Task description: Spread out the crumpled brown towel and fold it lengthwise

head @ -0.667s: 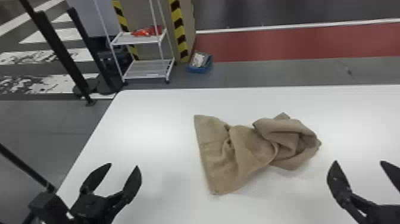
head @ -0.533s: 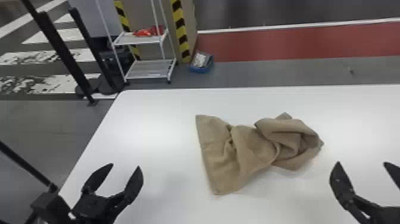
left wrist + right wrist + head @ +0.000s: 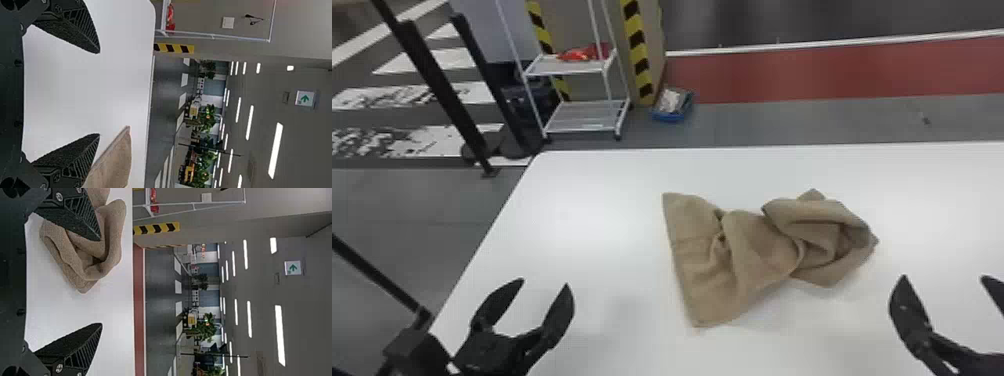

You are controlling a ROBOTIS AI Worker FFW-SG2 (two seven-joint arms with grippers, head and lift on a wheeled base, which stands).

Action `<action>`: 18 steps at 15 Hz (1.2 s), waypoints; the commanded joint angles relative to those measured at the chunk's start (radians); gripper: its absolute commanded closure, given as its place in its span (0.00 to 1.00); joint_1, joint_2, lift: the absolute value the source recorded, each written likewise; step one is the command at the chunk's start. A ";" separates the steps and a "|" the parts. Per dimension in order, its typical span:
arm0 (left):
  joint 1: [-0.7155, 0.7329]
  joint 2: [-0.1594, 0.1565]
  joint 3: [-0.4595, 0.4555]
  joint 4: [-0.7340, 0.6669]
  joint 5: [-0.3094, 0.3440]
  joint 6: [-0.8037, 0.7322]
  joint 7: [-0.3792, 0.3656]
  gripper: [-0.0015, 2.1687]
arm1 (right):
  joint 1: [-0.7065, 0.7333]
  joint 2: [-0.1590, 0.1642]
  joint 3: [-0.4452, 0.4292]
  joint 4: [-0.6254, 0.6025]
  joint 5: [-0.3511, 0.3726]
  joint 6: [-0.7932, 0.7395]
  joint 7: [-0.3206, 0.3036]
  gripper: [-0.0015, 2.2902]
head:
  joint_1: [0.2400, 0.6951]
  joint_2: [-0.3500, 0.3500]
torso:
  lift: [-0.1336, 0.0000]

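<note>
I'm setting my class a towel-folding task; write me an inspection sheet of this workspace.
Surface: white table
Job's things: brown towel on the table, crumpled, flatter at its left end, bunched at its right
Clutter: blue bin on the floor beyond the table
Grippers: left pincer and right pincer both open, one either side of the towel
Cables: nothing seen for certain
Surroundings: white rack bearing something red

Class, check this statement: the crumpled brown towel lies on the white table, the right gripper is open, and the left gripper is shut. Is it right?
Not entirely. The left gripper is open, not shut: the head view shows a gap between its fingertips. The rest stands: the crumpled brown towel lies on the white table, and the right gripper is open.
</note>
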State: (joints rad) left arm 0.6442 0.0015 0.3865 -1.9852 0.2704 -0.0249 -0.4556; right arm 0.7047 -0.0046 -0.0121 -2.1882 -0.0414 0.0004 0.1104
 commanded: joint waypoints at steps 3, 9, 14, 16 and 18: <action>0.008 -0.004 -0.001 -0.004 0.003 -0.009 -0.003 0.06 | 0.002 0.002 0.004 0.001 0.000 -0.010 0.000 0.05 | 1.00 0.79 | 0.07; 0.032 -0.004 -0.089 -0.018 -0.005 -0.009 -0.017 0.08 | 0.001 0.005 -0.049 0.005 -0.008 -0.013 0.000 0.05 | 1.00 0.76 | 0.07; 0.005 -0.004 -0.248 -0.004 -0.099 0.030 -0.017 0.09 | -0.002 0.005 -0.187 0.028 -0.071 -0.010 0.002 0.05 | 1.00 0.47 | 0.07; -0.017 -0.004 -0.314 -0.001 -0.152 0.073 -0.012 0.09 | -0.002 0.005 -0.209 0.030 -0.083 -0.007 0.000 0.05 | 1.00 0.31 | 0.07; -0.043 -0.004 -0.359 0.012 -0.189 0.119 0.000 0.09 | -0.002 0.005 -0.218 0.028 -0.094 -0.007 0.002 0.05 | 1.00 0.22 | 0.07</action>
State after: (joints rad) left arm 0.6196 0.0015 0.0601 -1.9816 0.1084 0.0623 -0.4610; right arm 0.7025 0.0000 -0.2228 -2.1587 -0.1290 -0.0075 0.1118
